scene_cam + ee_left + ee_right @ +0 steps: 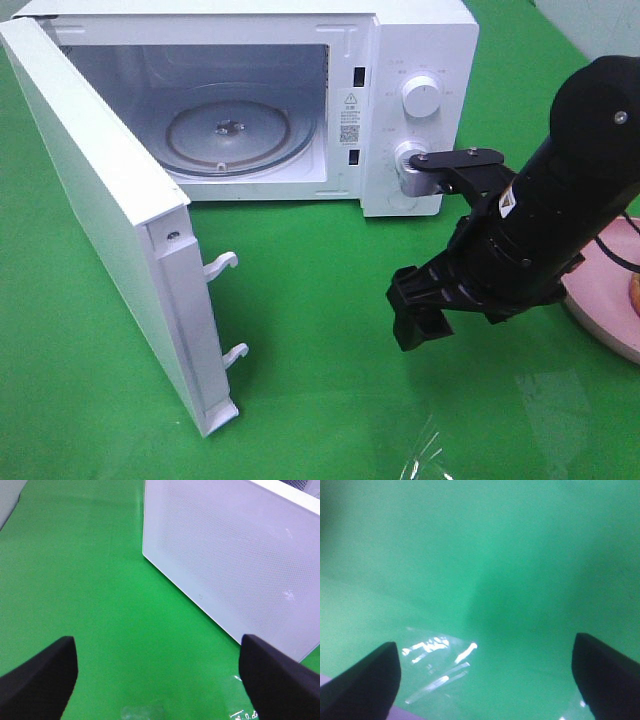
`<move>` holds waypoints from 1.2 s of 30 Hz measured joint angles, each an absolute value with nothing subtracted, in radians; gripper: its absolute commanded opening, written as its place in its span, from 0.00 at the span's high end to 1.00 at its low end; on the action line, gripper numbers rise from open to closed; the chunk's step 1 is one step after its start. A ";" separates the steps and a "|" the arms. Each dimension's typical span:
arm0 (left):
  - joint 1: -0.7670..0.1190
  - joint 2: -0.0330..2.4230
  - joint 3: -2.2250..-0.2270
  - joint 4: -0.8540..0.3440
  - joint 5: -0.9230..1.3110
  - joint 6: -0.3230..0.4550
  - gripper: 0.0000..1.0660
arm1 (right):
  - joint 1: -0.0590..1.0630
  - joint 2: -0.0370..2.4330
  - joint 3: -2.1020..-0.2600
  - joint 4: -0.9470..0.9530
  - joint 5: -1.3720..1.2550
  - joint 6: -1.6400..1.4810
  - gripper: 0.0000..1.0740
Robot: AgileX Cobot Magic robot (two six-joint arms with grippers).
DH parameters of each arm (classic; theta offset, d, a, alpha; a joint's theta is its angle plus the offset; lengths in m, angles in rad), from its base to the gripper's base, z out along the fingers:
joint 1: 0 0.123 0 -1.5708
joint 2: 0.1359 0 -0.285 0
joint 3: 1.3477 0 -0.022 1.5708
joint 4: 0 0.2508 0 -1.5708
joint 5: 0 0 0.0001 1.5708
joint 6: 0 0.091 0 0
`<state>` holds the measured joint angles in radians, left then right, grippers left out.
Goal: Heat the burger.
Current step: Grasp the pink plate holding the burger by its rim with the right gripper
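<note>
Now right gripper (418, 325) and left gripper (160, 677) gape wide over open cloth (320, 300); burger (635, 293) seemingly at rim of plate (600, 305)

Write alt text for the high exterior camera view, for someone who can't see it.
A white microwave stands on a green cloth with its door swung wide open and its glass turntable bare. To the right, the black right gripper hangs over the cloth near a pink plate at the frame's edge.

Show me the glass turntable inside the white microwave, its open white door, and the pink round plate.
Glass turntable (235, 132): high outside view, near its central hub.
Open white door (130, 230): high outside view, its broad flat face.
Pink round plate (600, 315): high outside view, bare pink surface.
</note>
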<state>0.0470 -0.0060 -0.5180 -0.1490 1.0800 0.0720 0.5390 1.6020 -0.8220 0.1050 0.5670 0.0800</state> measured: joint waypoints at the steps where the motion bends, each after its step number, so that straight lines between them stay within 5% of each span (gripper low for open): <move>1: 0.047 -0.006 -0.518 -0.149 1.080 0.072 0.25 | 0.539 1.602 -0.822 0.105 0.567 0.080 0.15; 28: 0.047 -0.006 -0.518 -0.149 1.080 0.072 0.25 | 0.186 1.602 -0.910 -0.082 0.668 0.054 0.22; 36: 0.047 -0.006 -0.518 -0.149 1.080 0.072 0.25 | 0.160 1.666 -0.910 -0.083 0.640 0.054 0.23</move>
<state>0.0470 -0.0060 -0.5180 -0.1490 1.0800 0.0720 0.1600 1.6660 -0.9100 -0.0830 0.6400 0.0540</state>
